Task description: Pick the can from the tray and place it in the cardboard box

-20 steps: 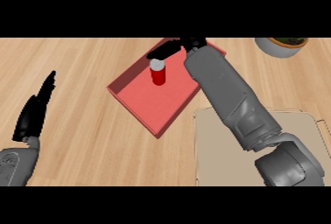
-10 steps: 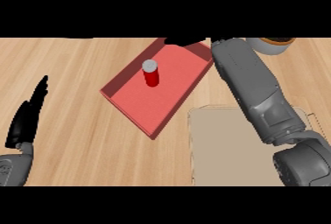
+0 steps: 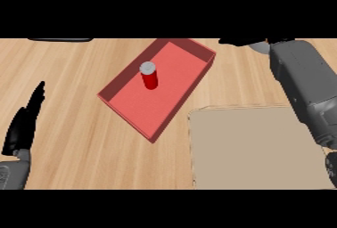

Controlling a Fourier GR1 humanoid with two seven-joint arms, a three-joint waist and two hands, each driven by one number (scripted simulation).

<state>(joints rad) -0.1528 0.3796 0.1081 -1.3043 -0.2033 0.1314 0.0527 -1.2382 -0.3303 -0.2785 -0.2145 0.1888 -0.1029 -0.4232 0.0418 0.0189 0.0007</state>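
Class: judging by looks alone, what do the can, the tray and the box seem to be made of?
Can: probably metal, with a grey top and a glossy red side. Tray: likely plastic, a uniform matte red. Box: cardboard, a flat matte tan. Counter: wood, with visible grain.

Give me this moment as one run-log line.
can: upright in red tray, ungrasped | cardboard box: holds no can | right hand: mostly past top edge, state unclear | left hand: open, resting at left edge
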